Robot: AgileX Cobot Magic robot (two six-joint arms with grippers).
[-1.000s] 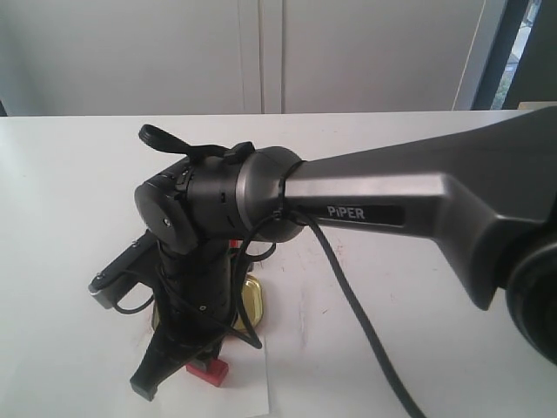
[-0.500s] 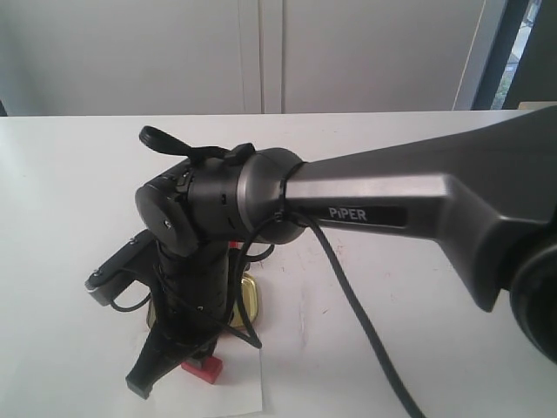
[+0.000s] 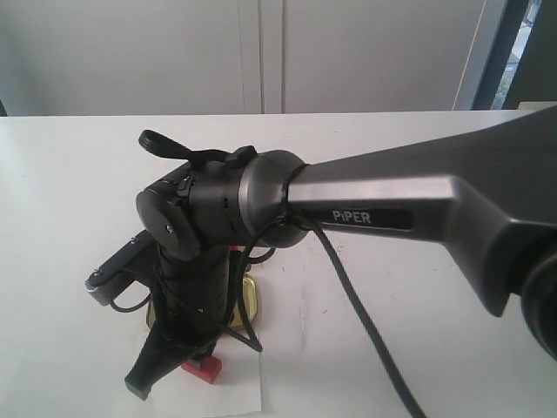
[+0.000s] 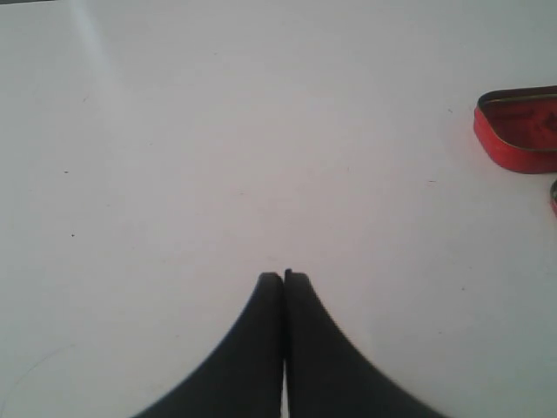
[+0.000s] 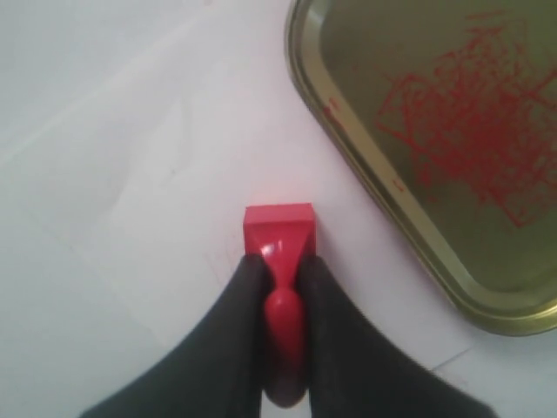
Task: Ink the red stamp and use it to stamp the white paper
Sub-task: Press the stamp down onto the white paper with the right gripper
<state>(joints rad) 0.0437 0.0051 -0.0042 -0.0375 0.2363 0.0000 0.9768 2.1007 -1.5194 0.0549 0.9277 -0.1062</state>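
Observation:
My right gripper (image 5: 280, 266) is shut on the knobbed handle of the red stamp (image 5: 278, 228). The stamp's square base points down at the white paper (image 5: 165, 165) and appears to rest on it. In the exterior view the right arm reaches across to the lower left, where the right gripper (image 3: 197, 355) holds the red stamp (image 3: 202, 371) over the white paper (image 3: 242, 385). My left gripper (image 4: 284, 277) is shut with nothing in it, above bare white table; the exterior view does not show it.
A gold tin lid (image 5: 452, 131) smeared with red ink lies right beside the stamp, also seen as the gold tin lid (image 3: 250, 300) behind the gripper. A red tin (image 4: 520, 131) sits at the edge of the left wrist view. The right arm's dark link (image 3: 392, 196) blocks much of the table.
The right gripper with the stamp has risen slightly over the paper and is still moving slowly. The left gripper shows no change.

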